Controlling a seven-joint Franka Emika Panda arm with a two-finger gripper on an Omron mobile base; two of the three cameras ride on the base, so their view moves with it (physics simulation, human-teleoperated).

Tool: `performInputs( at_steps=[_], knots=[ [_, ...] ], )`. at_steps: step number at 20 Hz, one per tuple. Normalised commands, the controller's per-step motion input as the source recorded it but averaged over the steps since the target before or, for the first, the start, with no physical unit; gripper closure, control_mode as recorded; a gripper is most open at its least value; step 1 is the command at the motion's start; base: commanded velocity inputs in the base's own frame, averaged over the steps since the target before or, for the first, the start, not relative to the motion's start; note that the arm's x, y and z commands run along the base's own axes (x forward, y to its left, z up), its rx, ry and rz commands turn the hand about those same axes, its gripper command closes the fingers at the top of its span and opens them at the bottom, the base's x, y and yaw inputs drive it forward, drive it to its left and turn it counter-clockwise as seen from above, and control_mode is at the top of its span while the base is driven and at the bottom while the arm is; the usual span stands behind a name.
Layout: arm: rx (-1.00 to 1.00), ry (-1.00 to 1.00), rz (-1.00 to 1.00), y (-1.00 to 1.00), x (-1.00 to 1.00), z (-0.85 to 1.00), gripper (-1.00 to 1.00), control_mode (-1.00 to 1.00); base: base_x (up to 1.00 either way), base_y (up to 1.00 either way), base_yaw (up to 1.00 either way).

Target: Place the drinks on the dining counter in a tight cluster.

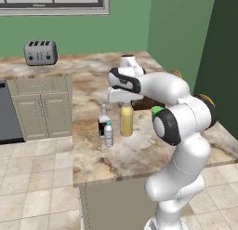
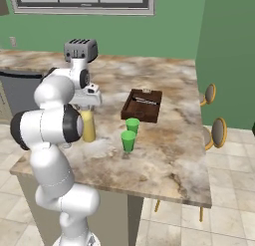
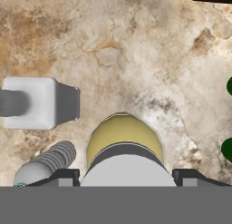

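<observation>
The three drinks stand close together on the marbled dining counter (image 1: 116,154). The yellow bottle (image 1: 126,121) is upright, with the dark squat bottle (image 1: 102,124) and the tiny clear water bottle (image 1: 109,135) just left of it. My gripper (image 1: 122,101) hangs straight over the yellow bottle's pale cap. In the hand view the gripper (image 3: 127,175) is open, and its fingertips (image 3: 68,175) flank the cap of the yellow bottle (image 3: 124,137) closely. The dark bottle (image 3: 41,103) and water bottle (image 3: 45,164) lie to its left there. In the right base view the arm partly hides the yellow bottle (image 2: 88,128).
Two green cups (image 2: 128,140) stand right of the cluster, with a dark wooden tray (image 2: 142,104) behind them. A toaster (image 2: 80,50) sits on the far counter. Stools (image 2: 218,133) line the counter's right side. The counter's near edge (image 1: 111,180) is close to the bottles.
</observation>
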Motion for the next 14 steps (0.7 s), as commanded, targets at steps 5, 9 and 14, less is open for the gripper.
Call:
performInputs(
  at_steps=[5, 9, 14],
  knots=[
    [0.00, 0.00, 0.00, 0.15, -0.03, -0.01, 1.00, -1.00, 0.00, 0.00, 0.00],
    [0.00, 0.00, 0.00, 0.16, 0.00, 0.00, 1.00, -1.00, 0.00, 0.00, 0.00],
    [0.00, 0.00, 0.00, 0.04, 0.04, -0.01, 1.00, -1.00, 0.00, 0.00, 0.00]
  ],
)
